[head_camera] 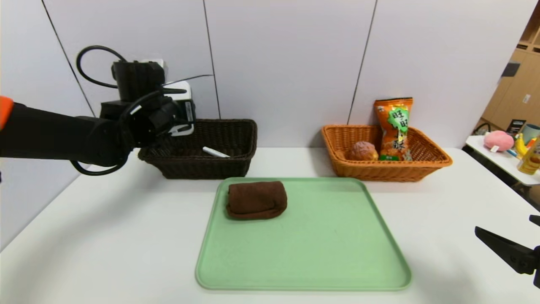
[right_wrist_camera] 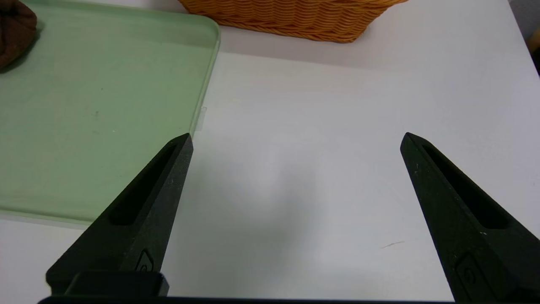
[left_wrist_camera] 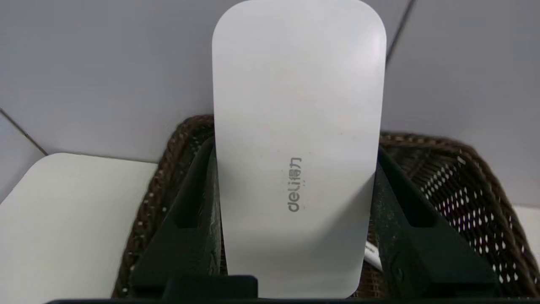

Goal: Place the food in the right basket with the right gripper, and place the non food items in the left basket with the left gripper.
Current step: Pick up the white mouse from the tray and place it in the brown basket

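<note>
White table (head_camera: pixel 126 236): left gripper (left_wrist_camera: pixel 295 202) clamps white box (left_wrist_camera: pixel 295 126) above dark basket (head_camera: pixel 236 131), ready for drop; right gripper (right_wrist_camera: pixel 295 143) parked wide open, empty; towel (head_camera: pixel 256 199) waits on tray (head_camera: pixel 320 253).

Grey "deli" logo with two Chinese characters on the flat white rounded-rectangle box (left_wrist_camera: pixel 295 147), large Chinese characters "旺旺" on the green label of the orange snack bag (head_camera: pixel 395 128)

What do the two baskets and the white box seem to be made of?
Left basket: dark brown woven wicker or rattan-like plastic; the open weave shows. Right basket: the same weave, orange-tan, slightly glossy. White box, held in the left gripper: probably smooth matte plastic with printed grey lettering.
</note>
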### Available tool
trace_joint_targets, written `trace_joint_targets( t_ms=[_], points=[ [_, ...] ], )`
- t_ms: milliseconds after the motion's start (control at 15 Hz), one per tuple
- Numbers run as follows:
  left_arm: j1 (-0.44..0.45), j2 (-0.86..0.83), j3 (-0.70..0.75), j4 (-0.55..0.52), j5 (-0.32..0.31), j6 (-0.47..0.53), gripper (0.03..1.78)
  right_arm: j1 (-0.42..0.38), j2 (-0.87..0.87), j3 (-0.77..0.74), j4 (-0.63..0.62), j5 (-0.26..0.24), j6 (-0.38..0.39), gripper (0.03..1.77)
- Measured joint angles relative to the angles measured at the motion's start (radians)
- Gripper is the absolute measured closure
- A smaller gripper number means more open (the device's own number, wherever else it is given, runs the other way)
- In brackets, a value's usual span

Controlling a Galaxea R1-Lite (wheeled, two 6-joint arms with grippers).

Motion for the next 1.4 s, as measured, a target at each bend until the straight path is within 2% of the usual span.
trace_joint_targets(
  t_ms=[133,267,667,1267,1400],
  points=[
    [0.01,0.046,0.014,-0.041,-0.051,0.019,0.83,0.0,0.0,0.007,0.0,0.0,0.0,0.1],
    [0.022,0.095,0.014,-0.061,-0.075,0.025,0.83,0.0,0.0,0.012,-0.001,0.0,0.002,0.1],
    [0.053,0.192,0.011,-0.124,-0.08,0.029,0.83,0.0,0.001,0.021,0.0,0.0,0.005,0.1],
    [0.107,0.218,-0.002,-0.122,-0.081,0.029,0.83,0.0,0.005,0.024,0.0,0.001,0.003,0.09],
    [0.108,0.218,-0.002,-0.127,-0.081,0.027,0.68,0.0,0.004,0.026,0.0,0.001,0.003,0.09]
  ],
)
